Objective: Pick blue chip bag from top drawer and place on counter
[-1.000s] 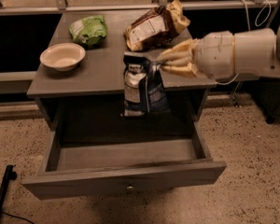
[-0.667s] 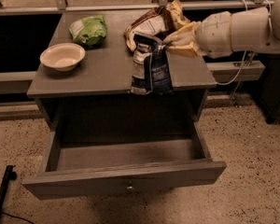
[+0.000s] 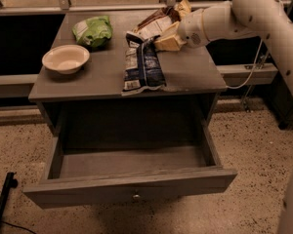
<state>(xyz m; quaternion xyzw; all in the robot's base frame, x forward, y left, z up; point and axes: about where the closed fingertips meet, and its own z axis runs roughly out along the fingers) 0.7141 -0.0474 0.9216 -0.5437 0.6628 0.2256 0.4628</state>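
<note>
While top drawer [image 3: 132, 183] sits open, blue chip bag [image 3: 144, 68] flat on counter [image 3: 83, 81], gripper [image 3: 165, 42] at bag's top end, grip: can't tell.

gripper [image 3: 162, 41]: at blue chip bag's [image 3: 144, 68] top corner, hiding it
brown bag [image 3: 154, 23]: partly hidden behind gripper
arm [image 3: 256, 9]: cut off at right edge

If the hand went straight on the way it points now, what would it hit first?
Most likely the top end of the blue chip bag lying on the counter: the hand points at it from close by. Whether they touch is unclear.
</note>
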